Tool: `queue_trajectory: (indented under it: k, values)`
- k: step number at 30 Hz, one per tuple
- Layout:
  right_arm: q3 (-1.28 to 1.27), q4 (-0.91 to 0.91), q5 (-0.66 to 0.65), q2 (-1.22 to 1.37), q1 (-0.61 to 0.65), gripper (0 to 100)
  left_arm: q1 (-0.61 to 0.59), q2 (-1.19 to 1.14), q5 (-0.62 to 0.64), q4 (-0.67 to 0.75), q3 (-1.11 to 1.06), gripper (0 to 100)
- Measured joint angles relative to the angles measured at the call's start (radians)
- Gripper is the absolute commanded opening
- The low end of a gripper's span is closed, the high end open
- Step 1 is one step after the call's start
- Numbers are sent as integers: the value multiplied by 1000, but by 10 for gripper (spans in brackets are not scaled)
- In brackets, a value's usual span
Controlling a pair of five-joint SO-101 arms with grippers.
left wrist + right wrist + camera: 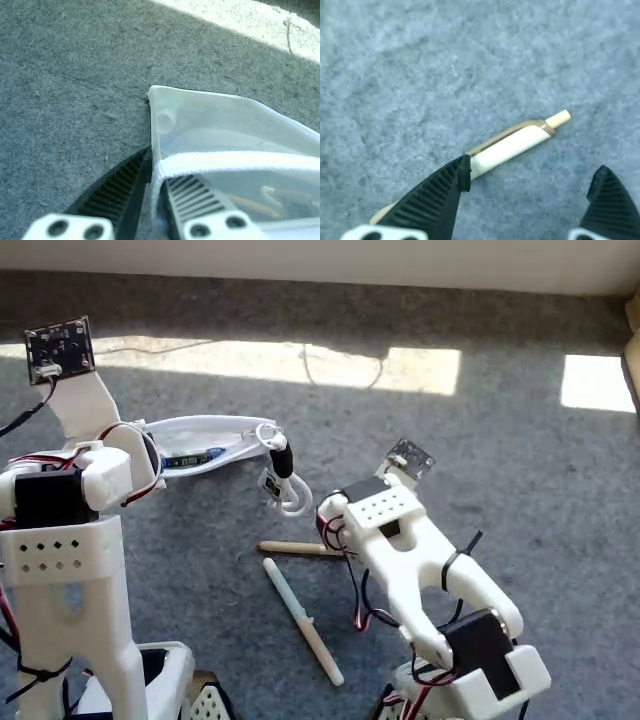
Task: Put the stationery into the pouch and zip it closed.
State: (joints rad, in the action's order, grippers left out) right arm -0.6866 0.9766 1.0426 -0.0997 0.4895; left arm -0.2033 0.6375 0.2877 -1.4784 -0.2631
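My left gripper clamps the white mesh pouch's edge, so I'd centre the gaping right gripper squarely across the cream gold-clipped pen lying on the grey carpet before squeezing.

Saw grey, short-pile carpet all across the floor. Noted two bright patches of sunlight along its far side, a thin cable trailing through one. Made out a pale wall strip beyond.

Translucent white pouch held up, something blue inside; cream pen and longer pale pen nearby.
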Motion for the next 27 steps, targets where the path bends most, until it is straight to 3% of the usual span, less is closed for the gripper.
queue_trajectory:
  k: [11,19,27]
  values:
    - [118,-44,31,203,-63,351,0,0,0,0,0,6]
    - [138,-40,34,209,-104,148,0,0,0,0,0,6]
    - [135,-35,35,213,-204,134,0,-2,0,0,0,6]
